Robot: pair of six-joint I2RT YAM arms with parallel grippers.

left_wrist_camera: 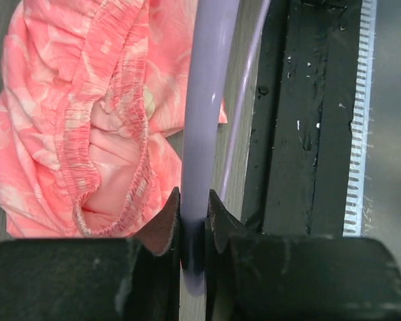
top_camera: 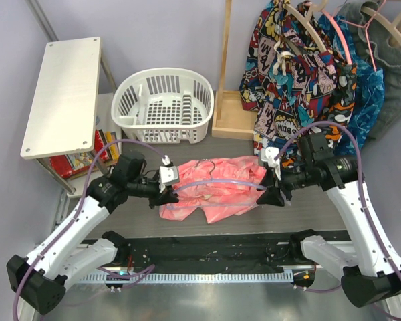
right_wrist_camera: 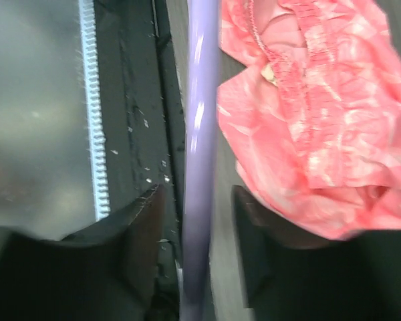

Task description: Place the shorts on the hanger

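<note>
The work surface is a dark grey table (top_camera: 254, 221), with a white laundry basket (top_camera: 154, 114) at its far edge and comic-print garments (top_camera: 281, 73) hanging at the far right.

The shorts (top_camera: 217, 190) lie crumpled at the table's centre, between the two arms. The hanger (left_wrist_camera: 204, 120) is held in the air above them with its hook pointing toward the basket.

The left gripper (top_camera: 168, 190) is clenched on the hanger's left end. In my left wrist view both pads press flat against the lavender bar. The right gripper (top_camera: 271, 190) straddles the right end with its fingers released, and I see a gap on each side of the bar.

My assessment of handling:
- The shorts look light, limp and likely to bunch. The elastic waistband looks like the firmest place to pinch them.
- The hanger is thin, smooth and probably slippery, so it may twist under a one-ended grip. I judge it best gripped near the ends, as the left gripper has it.
- The shorts are not yet on the hanger.
</note>
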